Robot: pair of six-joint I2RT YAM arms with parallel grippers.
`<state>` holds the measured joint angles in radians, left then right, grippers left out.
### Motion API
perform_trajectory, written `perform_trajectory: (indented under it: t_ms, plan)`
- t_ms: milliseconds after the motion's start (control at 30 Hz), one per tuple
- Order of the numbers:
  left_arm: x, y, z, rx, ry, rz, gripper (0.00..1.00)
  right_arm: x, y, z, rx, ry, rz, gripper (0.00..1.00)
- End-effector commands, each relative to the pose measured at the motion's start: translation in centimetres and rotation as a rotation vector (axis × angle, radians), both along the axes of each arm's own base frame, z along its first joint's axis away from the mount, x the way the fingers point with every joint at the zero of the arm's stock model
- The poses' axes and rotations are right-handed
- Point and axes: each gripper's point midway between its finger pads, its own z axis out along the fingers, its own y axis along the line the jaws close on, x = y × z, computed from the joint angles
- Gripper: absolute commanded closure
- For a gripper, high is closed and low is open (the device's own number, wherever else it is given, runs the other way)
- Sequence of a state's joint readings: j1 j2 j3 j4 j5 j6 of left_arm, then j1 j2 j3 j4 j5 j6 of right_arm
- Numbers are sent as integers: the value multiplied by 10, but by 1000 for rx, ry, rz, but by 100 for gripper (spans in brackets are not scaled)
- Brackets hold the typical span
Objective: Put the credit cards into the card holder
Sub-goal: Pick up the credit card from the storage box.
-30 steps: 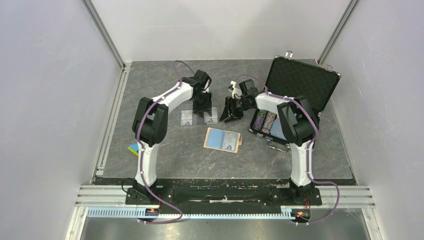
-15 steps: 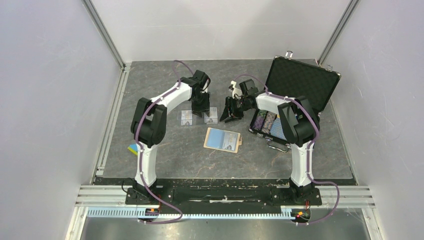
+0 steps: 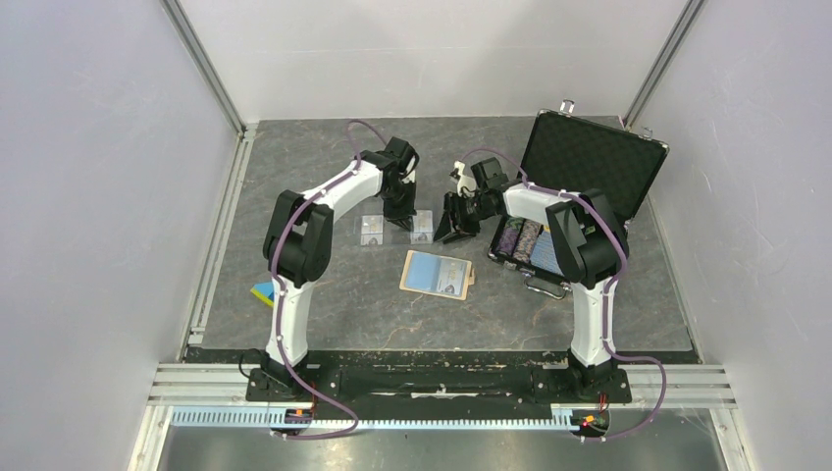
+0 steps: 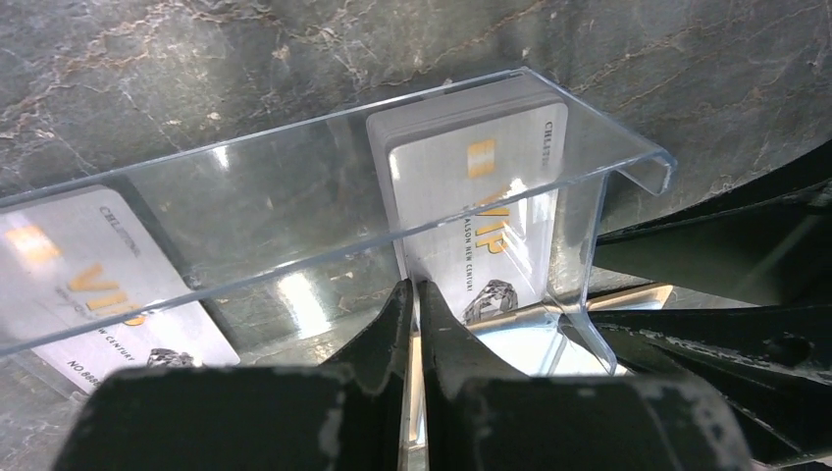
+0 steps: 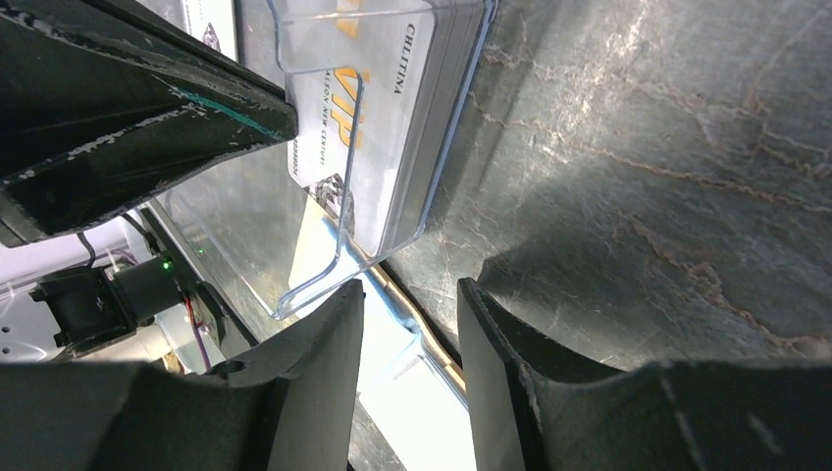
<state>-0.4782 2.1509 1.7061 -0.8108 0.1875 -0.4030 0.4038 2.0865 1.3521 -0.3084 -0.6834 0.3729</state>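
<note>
We are looking at a dark marbled table (image 3: 334,294) carrying an open black chip case (image 3: 589,162) on its right. The tan folding card holder (image 3: 438,274) is lying open nearer the bases, and beyond it is sitting a clear plastic stand (image 4: 294,196). The left gripper (image 4: 413,287) is sitting nearly closed at the stand's front lip, and we cannot tell whether it is pinching anything. The right gripper (image 5: 409,285) is hovering part-open and empty beside the stand. The glossy grey-white credit cards (image 4: 476,211) are resting inside the stand.

One credit card (image 4: 74,257) is cropped by the edge; the left end effector (image 4: 413,289) hides another's base.
</note>
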Motion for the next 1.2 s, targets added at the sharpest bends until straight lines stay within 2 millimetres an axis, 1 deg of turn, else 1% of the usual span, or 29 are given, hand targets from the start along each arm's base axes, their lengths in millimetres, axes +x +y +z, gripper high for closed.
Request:
perform_trajectory:
  t_ms: [0,33,100,200,267,367,433,500,567,733,833,1100,1167]
  plan:
    - [1,-13,7,12,-26,-76,86,2,4,21,29,-67,19,57]
    - [1,-12,6,24,-25,-76,80,3,4,21,29,-68,18,57]
    - [0,-11,5,40,-23,-81,73,3,4,21,29,-69,19,57]
    - [-2,-12,3,50,-14,-98,70,2,4,22,28,-69,19,57]
    - [-4,-13,2,59,-12,-109,71,2,3,21,28,-68,19,57]
    - [-4,-15,4,79,-24,-126,76,1,3,21,27,-68,20,57]
    - [-3,-15,10,97,-42,-136,79,1,2,21,27,-68,19,57]
    - [0,-16,15,109,-61,-144,80,1,2,21,27,-69,19,57]
    - [1,-18,21,113,-76,-149,80,1,3,21,27,-70,21,57]
    - [5,-24,37,94,-118,-159,75,1,2,21,27,-69,20,57]
    - [8,-29,47,65,-135,-159,75,0,2,21,26,-67,21,57]
    - [6,-52,61,-86,-145,-144,75,2,2,22,28,-75,20,57]
    - [4,-55,61,-118,-143,-139,73,2,2,22,27,-75,19,57]
